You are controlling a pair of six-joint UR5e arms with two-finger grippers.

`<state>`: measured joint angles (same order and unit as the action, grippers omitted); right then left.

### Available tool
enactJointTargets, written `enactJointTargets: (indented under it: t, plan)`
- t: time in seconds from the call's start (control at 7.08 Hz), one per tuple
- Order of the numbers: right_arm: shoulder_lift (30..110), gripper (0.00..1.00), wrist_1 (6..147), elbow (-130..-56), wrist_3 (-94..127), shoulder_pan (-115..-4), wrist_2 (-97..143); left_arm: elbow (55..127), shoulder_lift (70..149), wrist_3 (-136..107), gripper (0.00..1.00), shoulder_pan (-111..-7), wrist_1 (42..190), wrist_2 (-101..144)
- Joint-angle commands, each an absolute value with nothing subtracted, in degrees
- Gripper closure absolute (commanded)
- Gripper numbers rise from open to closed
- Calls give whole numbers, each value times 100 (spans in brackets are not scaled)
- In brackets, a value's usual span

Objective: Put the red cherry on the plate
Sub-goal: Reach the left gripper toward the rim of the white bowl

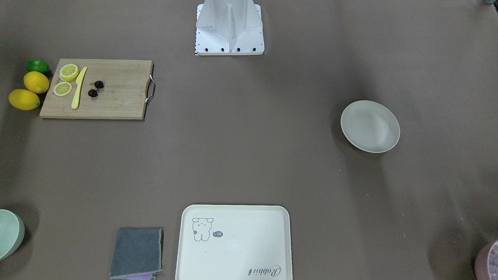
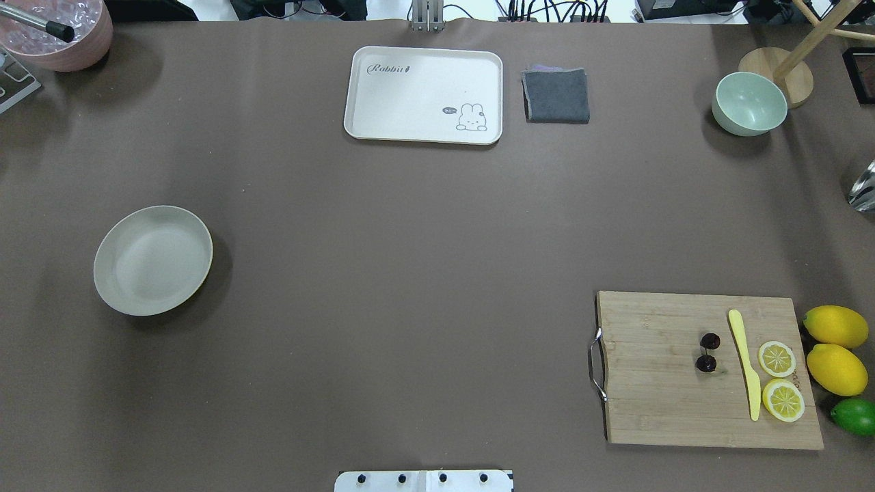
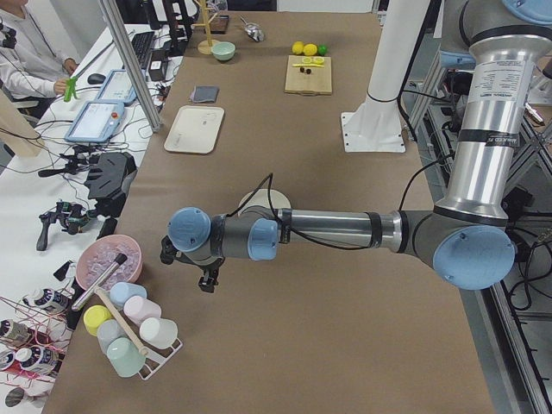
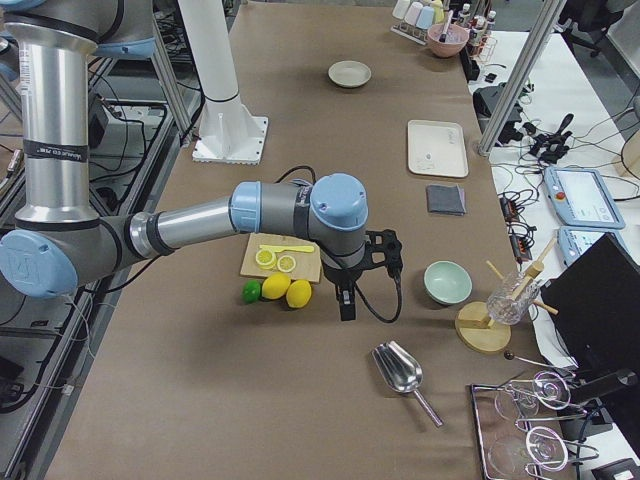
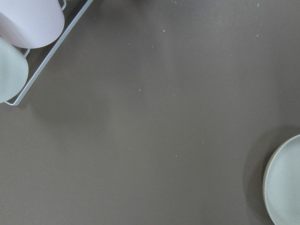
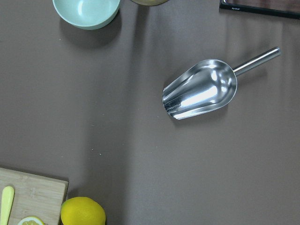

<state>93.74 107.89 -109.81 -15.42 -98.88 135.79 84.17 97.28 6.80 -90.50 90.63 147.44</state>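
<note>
The red cherry (image 1: pixel 95 88) (image 2: pixel 707 352), two tiny dark fruits joined by stems, lies on the wooden cutting board (image 2: pixel 704 369) beside a yellow knife (image 2: pixel 744 362). Far across the table rests the off-white plate (image 1: pixel 370 126) (image 2: pixel 153 260), with nothing in it; its rim (image 5: pixel 284 183) edges into the left wrist view. My left gripper (image 3: pixel 207 280) hangs over the table's left end, short of the plate. My right gripper (image 4: pixel 347 305) hovers past the lemons, off the board's outer side. Both show only in side views, and both are open.
Lemon slices (image 2: pixel 779 379) lie on the board; two lemons (image 2: pixel 835 348) and a lime (image 2: pixel 854 415) flank it. A cream tray (image 2: pixel 424 94), grey cloth (image 2: pixel 556 96) and green bowl (image 2: pixel 749 104) line the far edge. A metal scoop (image 6: pixel 201 96) lies at the right end, a cup rack (image 3: pixel 129 332) at the left.
</note>
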Motion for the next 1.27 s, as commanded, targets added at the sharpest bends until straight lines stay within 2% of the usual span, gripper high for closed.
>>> enactJointTargets:
  t: [0.0,0.28,0.56,0.99,1.13]
  plan:
    - [9265,0,10915,-11004,-1547,-9879,13605,8429,9729,668,2,-9053,9062,14739]
    - [9378,0,11334,-11310,-1609,-9879,13588,8516,9703,555,2,-9062,9044,14678]
    - [9456,0,11408,-11294,-1626,-9853,13658,8883,9721,-453,2,-9018,8913,14678]
    - [9405,0,11320,-11303,-1407,-9678,13764,9543,9650,-457,3,-9009,8335,14722]
    - [9387,0,11312,-11294,-1354,-9538,13755,9562,9642,-466,3,-8983,8315,14739]
